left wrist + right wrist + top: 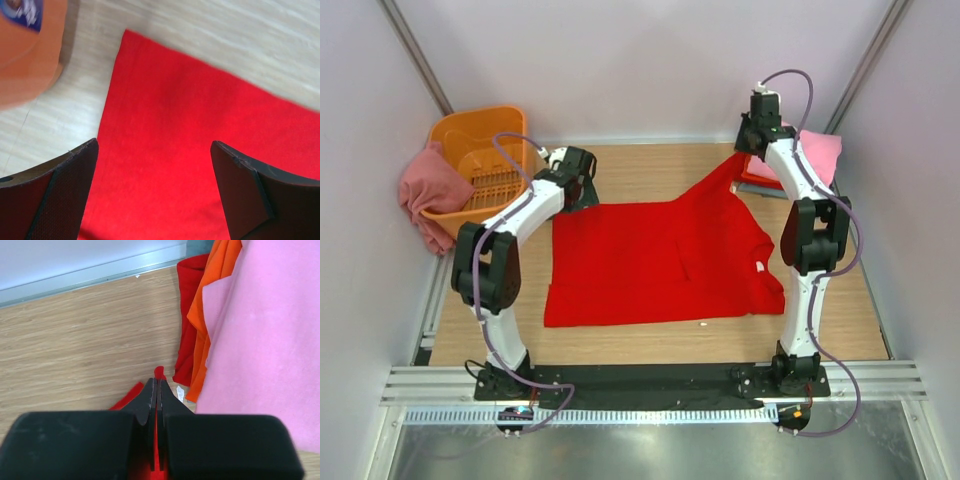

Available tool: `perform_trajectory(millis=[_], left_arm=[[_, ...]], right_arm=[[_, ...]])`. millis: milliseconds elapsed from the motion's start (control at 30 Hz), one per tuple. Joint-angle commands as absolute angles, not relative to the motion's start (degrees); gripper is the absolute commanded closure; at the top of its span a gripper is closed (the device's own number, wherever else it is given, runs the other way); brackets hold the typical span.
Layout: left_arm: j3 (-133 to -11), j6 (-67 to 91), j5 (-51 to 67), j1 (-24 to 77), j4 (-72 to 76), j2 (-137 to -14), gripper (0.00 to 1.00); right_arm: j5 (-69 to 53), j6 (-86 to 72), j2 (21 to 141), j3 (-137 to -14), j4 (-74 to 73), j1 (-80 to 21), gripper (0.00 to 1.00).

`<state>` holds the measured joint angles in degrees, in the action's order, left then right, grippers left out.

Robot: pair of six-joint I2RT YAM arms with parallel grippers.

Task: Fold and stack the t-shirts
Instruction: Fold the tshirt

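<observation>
A bright red t-shirt [650,260] lies spread flat on the wooden table. My right gripper [748,152] is shut on its far right corner [159,373] and holds that corner lifted toward the back right. My left gripper [572,185] is open, just above the shirt's far left corner [165,150], and holds nothing. A stack of folded shirts stands at the back right, with a light pink shirt [817,150] on top. Orange-red [210,305] and red [187,315] layers show beneath the pink one [270,340]. A dusty rose shirt [425,190] hangs over the basket's left side.
An orange slotted plastic basket [485,150] stands at the back left, its wall [25,55] close beside my left gripper. White walls enclose the table on three sides. A metal rail runs along the near edge.
</observation>
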<state>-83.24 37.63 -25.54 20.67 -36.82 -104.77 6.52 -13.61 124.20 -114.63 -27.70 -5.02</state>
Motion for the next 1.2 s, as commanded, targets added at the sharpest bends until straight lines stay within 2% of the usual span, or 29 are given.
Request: perform_trajectory(millis=[0,167,267,500,900,1000,1167], left_arm=[[-88.4,39.1,-27.2,18.5,-35.7,-109.7,0.07],[-94.7,41.6,-25.8,14.4,-37.5,-118.3,0.17],[-96.4,41.9,-24.7,13.4,-37.4,-121.4,0.2],[-101.5,42.0,-25.7,12.7,-37.1,-126.3,0.23],[-102.0,43.3,-25.3,12.0,-35.5,-130.3,0.26],[-102.8,43.4,-25.3,11.9,-35.3,-131.5,0.31],[-103.5,43.5,-24.3,12.0,-35.2,-132.7,0.46]], right_arm=[[7.0,-12.7,119.7,-114.2,-26.4,-5.1,0.99],[6.6,-12.6,118.6,-113.3,-25.9,-4.9,0.99],[6.4,-13.0,118.0,-113.1,-25.8,-4.5,0.99],[5.5,-13.3,117.1,-111.7,-24.9,-4.2,0.99],[4.5,-13.5,117.3,-110.7,-24.3,-4.1,0.99],[4.2,-13.4,117.5,-110.7,-24.3,-4.1,0.99],[4.0,-13.4,117.4,-110.7,-24.2,-4.0,0.99]])
